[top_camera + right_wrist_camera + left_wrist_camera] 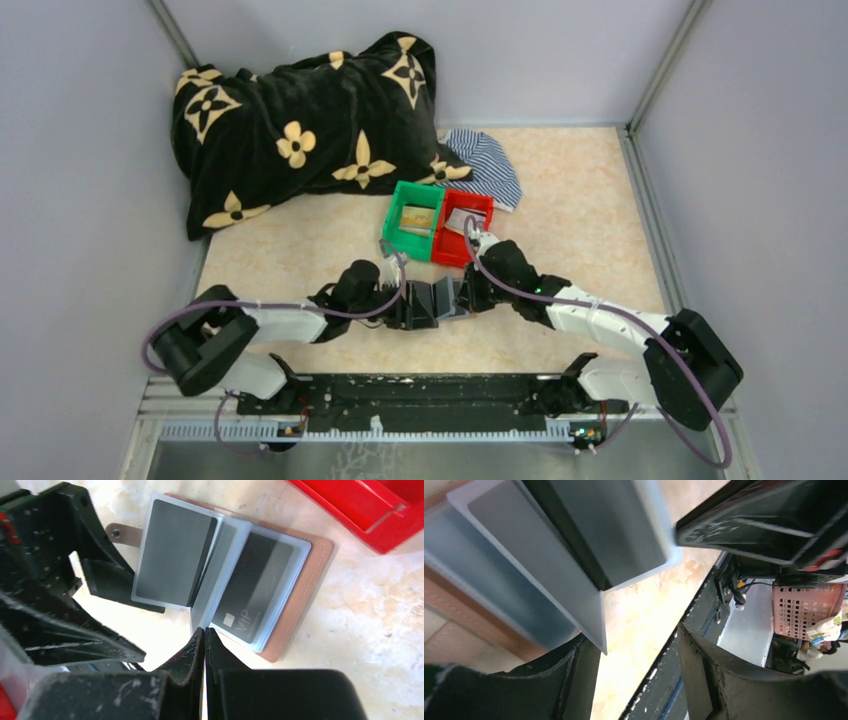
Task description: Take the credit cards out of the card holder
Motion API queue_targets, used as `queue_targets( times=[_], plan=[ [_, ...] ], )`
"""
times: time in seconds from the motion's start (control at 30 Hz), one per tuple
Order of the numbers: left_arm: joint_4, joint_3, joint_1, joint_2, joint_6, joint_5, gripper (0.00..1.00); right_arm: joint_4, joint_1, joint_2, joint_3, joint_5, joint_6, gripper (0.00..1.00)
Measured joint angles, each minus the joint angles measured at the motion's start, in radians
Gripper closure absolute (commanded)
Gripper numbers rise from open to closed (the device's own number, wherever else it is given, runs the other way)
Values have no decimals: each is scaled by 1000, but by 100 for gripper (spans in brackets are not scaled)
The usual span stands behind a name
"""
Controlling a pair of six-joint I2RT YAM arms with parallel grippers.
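While sleeves (175,545) veil the credit cards (250,587), right pincer (204,634) clenched, hold unclear, left pincer (636,636) spread.

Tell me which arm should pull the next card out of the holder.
Left, probably. The right gripper is shut, seemingly pinching a clear sleeve of the card holder and steadying it. The left gripper is open beside the page holding a dark card.

I had the green bin (408,244) in front of me on the pale marbled table (570,200), the red bin (452,250) touching its right side. Behind the green bin to the left lay a black cushion with tan flowers (300,130), and just behind it to the right a blue-striped cloth (485,165).
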Motion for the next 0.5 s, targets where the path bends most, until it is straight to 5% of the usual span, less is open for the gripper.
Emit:
queue_targets(
  times=[0.5],
  plan=[
    [-393,1,-1,-356,94,-145,37,70,77,134,27,-8,19,100]
  ],
)
